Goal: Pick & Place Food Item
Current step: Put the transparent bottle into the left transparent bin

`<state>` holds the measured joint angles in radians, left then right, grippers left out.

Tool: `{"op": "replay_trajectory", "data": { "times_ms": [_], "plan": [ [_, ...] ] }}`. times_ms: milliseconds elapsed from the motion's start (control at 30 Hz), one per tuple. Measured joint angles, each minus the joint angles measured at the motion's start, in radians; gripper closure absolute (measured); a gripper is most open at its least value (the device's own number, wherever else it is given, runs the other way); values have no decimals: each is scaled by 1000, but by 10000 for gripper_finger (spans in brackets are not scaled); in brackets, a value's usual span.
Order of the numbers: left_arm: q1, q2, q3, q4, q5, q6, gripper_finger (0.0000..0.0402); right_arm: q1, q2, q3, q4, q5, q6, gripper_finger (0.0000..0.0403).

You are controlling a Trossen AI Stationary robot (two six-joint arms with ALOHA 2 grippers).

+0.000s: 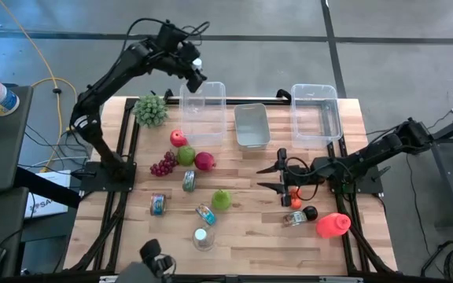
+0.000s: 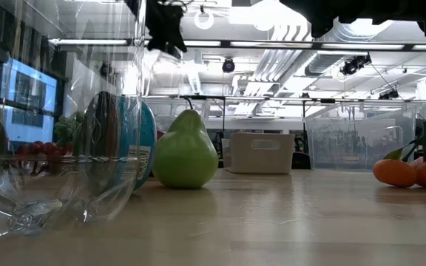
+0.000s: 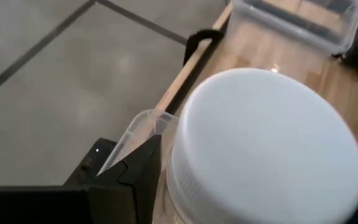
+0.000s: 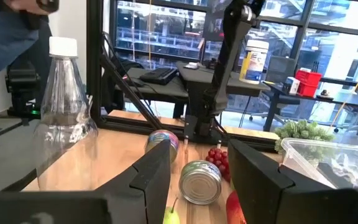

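Two arms here, but only the L one has a job right now. The left gripper (image 1: 196, 77) is up high at the back of the table, right over the left clear bin (image 1: 211, 126), and its fingers are closed on a jar (image 3: 266, 143) w/ a big white lid. In the left wrist view one dark finger (image 3: 135, 180) is pressed against the jar's side, just under the lid. In the high view, the jar hangs from the arm. So the jar is in the air above the bin, not in it yet. The jar looks like clear plastic, prob. light and maybe squishy. Its round smooth side could slip or twist, so holding it just below the lid, where the lid's edge stops it sliding down, seems the best spot. Dropping it from up high might make it bounce or tip in the bin, so going lower first looks smart. The right gripper (image 1: 272, 177) waits over the table near the oranges (image 1: 293, 198), fingers partly apart, nothing in them.
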<state>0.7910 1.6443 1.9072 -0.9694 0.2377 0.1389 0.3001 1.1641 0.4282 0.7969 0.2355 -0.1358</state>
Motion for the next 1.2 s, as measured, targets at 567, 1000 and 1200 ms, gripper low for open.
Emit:
{"op": "replay_trajectory", "data": {
  "times_ms": [567,1000,1200],
  "plan": [
    [5,130,-12,161,153,6,226,-113,0,0,-68,-63,113,252],
    [5,171,-14,227,117,-17,220,-113,0,0,-68,-63,116,252],
    [-15,171,-13,226,38,25,191,-113,0,0,-68,-63,113,252]
  ]
}}
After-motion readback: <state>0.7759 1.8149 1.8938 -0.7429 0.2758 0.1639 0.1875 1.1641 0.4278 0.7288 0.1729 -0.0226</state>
